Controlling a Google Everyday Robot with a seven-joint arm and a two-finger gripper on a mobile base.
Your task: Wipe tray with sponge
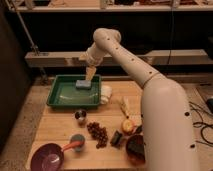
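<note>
A green tray (pixel 62 96) sits at the back left of the wooden table. A blue-grey sponge (pixel 82 84) lies inside it near its back right corner. My gripper (pixel 90 73) hangs from the white arm well above the tray, pointing down.
A white cup (pixel 106 94) lies beside the tray's right edge. In front are a small metal cup (pixel 80 116), a bunch of grapes (pixel 98 133), a purple bowl (pixel 47 158), a banana (pixel 125 106), an orange fruit (pixel 128 126) and a dark red bowl (pixel 135 149). Metal shelving stands behind.
</note>
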